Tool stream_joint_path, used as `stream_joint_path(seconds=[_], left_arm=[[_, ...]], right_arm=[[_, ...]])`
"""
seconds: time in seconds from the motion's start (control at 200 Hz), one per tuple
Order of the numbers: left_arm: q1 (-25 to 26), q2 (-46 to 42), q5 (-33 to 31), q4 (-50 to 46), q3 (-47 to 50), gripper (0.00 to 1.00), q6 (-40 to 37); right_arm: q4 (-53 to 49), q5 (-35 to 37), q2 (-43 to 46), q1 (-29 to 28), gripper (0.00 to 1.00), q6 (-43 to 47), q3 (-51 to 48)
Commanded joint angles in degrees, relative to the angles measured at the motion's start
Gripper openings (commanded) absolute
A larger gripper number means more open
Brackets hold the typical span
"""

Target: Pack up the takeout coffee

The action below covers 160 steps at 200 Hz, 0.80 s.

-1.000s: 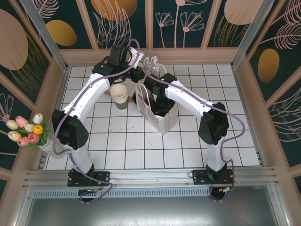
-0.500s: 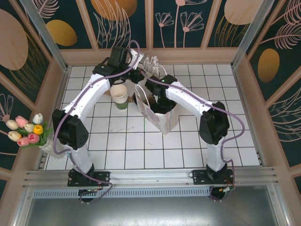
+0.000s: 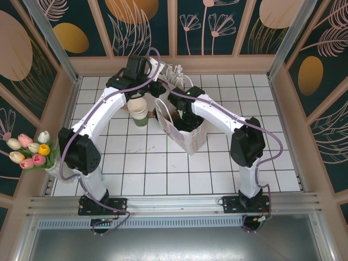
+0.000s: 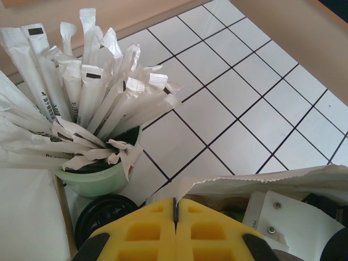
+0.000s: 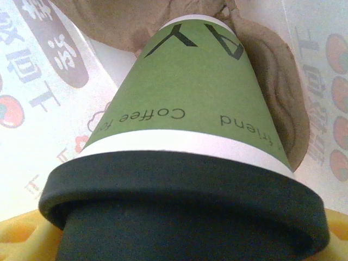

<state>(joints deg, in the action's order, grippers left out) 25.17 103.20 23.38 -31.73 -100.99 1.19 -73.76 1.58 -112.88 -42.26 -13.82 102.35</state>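
Very little has moved in the last second. From above, the right arm's wrist has nudged a touch toward 3 o'clock over the mouth of the paper bag [image 3: 187,138], and the left arm's wrist has drifted slightly toward 9 o'clock. The bag itself stands where it stood, near the middle of the tiled table, with the stack of cream cups [image 3: 138,109] at its 9 o'clock.

The takeout coffee [image 5: 190,103] is down inside the bag. In the right wrist view, printed white paper rises on both sides of it, and its base points at a brown moulded tray [image 5: 272,70] at 12 o'clock in that view. The right gripper [image 5: 176,240] has its yellow pads spread wide on either side of the dark lid, so I judge it is clasping the cup and has not let go.

The left gripper [image 4: 175,215] has its pads pressed together with nothing visible between them. It hovers at the bag's far rim, with the pale green cup of wrapped sticks [image 4: 103,179] at its 1 o'clock.

So the small shifts look like a final settling. The cup seems nearly seated, and releasing it cleanly looks like what remains.
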Motion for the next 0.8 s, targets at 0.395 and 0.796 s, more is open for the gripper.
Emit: stream_joint_path(seconds=[0.395, 0.796], left_arm=[[0.1, -2.2, 0.4, 1.6, 1.2, 0.0, 0.3], [0.1, -2.6, 0.4, 1.7, 1.7, 0.0, 0.4]], right_arm=[[-3.8, 3.0, -0.9, -0.1, 0.59, 0.2, 0.5], [-3.9, 3.3, -0.9, -0.1, 0.59, 0.3, 0.7]])
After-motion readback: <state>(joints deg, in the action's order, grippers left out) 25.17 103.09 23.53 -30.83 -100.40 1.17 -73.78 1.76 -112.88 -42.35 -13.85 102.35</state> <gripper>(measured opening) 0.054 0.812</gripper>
